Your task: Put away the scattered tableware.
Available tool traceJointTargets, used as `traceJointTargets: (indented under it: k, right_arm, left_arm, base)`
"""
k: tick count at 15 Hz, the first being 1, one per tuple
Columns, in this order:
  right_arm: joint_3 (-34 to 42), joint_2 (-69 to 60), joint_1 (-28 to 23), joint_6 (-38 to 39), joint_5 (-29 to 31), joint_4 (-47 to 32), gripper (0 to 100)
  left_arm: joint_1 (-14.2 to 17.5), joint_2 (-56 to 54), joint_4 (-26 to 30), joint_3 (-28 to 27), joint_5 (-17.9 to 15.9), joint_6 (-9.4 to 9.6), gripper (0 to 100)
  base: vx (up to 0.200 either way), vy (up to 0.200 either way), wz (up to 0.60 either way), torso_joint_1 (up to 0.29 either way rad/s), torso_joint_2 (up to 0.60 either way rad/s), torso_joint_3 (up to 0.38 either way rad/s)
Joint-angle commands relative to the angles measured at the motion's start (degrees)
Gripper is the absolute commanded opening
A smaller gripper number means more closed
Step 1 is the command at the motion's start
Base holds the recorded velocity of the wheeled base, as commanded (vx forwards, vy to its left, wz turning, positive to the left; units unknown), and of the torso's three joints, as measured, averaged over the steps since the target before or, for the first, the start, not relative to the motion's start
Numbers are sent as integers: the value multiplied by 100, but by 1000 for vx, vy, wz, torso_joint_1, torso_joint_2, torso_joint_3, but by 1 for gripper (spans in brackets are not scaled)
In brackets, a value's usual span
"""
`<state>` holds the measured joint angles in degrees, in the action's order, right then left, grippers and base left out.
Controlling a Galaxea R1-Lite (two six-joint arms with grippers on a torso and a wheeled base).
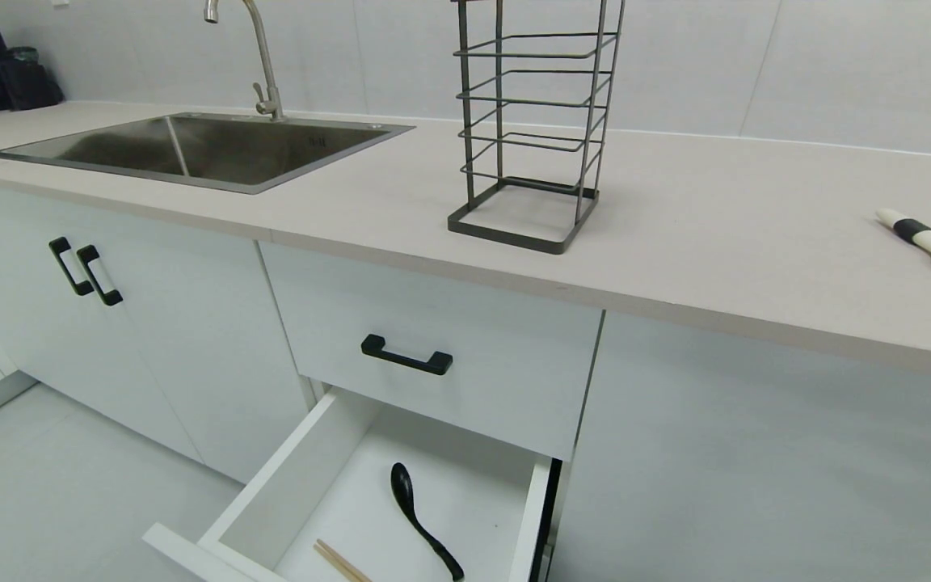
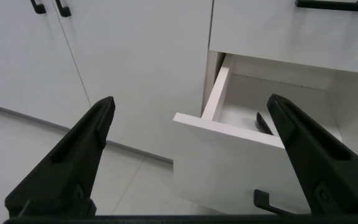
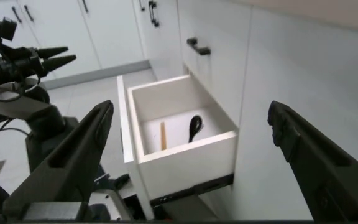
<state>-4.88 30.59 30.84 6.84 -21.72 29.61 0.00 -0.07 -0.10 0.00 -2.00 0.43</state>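
Where the head view crops the drawer [image 1: 296,477], chopsticks [image 1: 341,563] show only partly.

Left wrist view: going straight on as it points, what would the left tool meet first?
Probably the open drawer, near its front panel's corner, though depth is unclear. The left tool is open.
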Motion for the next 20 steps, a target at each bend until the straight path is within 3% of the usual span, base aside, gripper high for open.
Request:
traceJointTargets:
  k: [1, 2, 6, 9, 11, 15, 17, 20]
  right_arm:
    - [-5, -1362, -456, -34, -86, -597, 100]
    - [4, -1468, -527, -25, -86, -676, 100]
    - [39, -2329, -2082, -25, -78, -1168, 100]
    - [48, -2426, -2267, 2, 292, -1282, 100]
    - [-31, -2443, -2777, -25, 265, -1476, 100]
    - [470, -2988, -3111, -253, 371, -1687, 100]
    - [488, -3041, -3093, -728, 1100, -1994, 100]
    - [488, -3041, -3093, -948, 1707, -2768, 100]
  left_arm:
    - [0, 7, 1, 0, -2, 1, 100]
    - [0, 7, 1, 0, -2, 1, 100]
    - [0, 7, 1, 0, -2, 1, 100]
    - [0, 7, 1, 0, -2, 1, 100]
    - [0, 7, 1, 0, -2, 1, 100]
    - [0, 7, 1, 0, -2, 1, 100]
    - [0, 7, -8, 0, -2, 1, 100]
    - [0, 7, -8, 0, -2, 1, 100]
  base:
    - [0, 0, 0, 0, 0, 0]
    - [0, 0, 0, 0, 0, 0]
    - [0, 0, 0, 0, 0, 0]
    - [0, 0, 0, 0, 0, 0]
    - [0, 0, 0, 0, 0, 0]
    - [0, 0, 0, 0, 0, 0]
    - [0, 0, 0, 0, 0, 0]
    - [0, 0, 0, 0, 0, 0]
